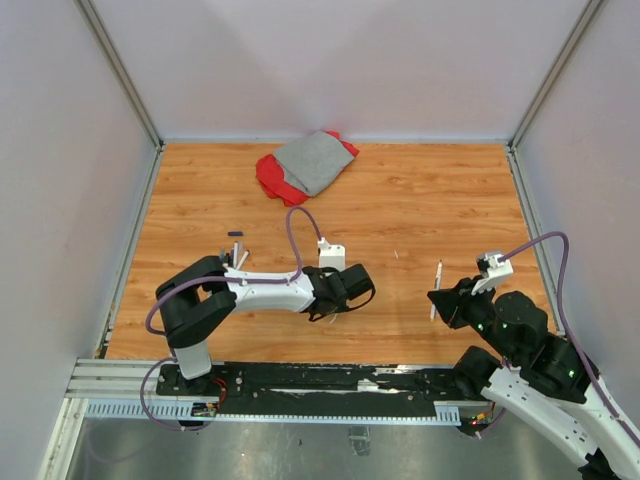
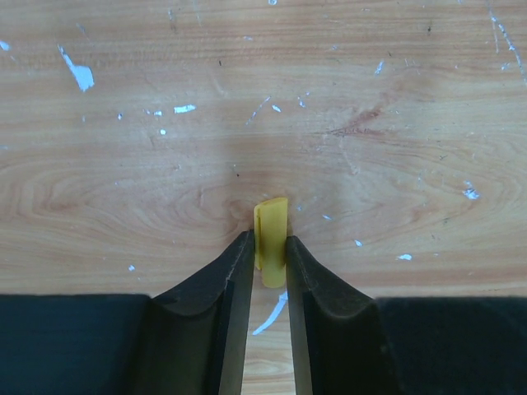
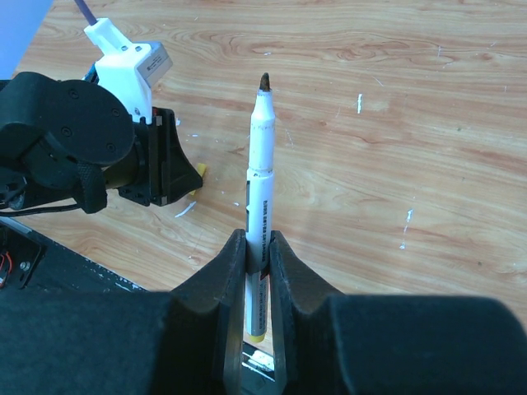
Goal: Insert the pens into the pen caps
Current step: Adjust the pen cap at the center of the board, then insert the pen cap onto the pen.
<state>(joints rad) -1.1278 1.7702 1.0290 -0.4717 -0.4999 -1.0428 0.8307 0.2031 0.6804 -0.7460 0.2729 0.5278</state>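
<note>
My left gripper (image 2: 269, 243) is shut on a yellow-orange pen cap (image 2: 271, 234), low over the wooden floor; the cap's open end sticks out past the fingertips. In the top view it (image 1: 358, 290) sits mid-table. My right gripper (image 3: 258, 240) is shut on a white pen (image 3: 260, 156) with a dark tip pointing away and a yellow rear end between the fingers. In the top view this pen (image 1: 437, 278) stands out from the right gripper (image 1: 440, 300). The left gripper (image 3: 169, 169) and the cap (image 3: 200, 171) show to the left of the pen tip, apart from it. More pens (image 1: 234, 258) and a dark cap (image 1: 236, 234) lie at the left.
A red and grey cloth (image 1: 305, 165) lies at the back of the wooden table (image 1: 420, 200). White walls close in the left, right and back. Small white scraps (image 2: 81, 74) dot the wood. The arms' base rail (image 1: 330, 378) runs along the near edge.
</note>
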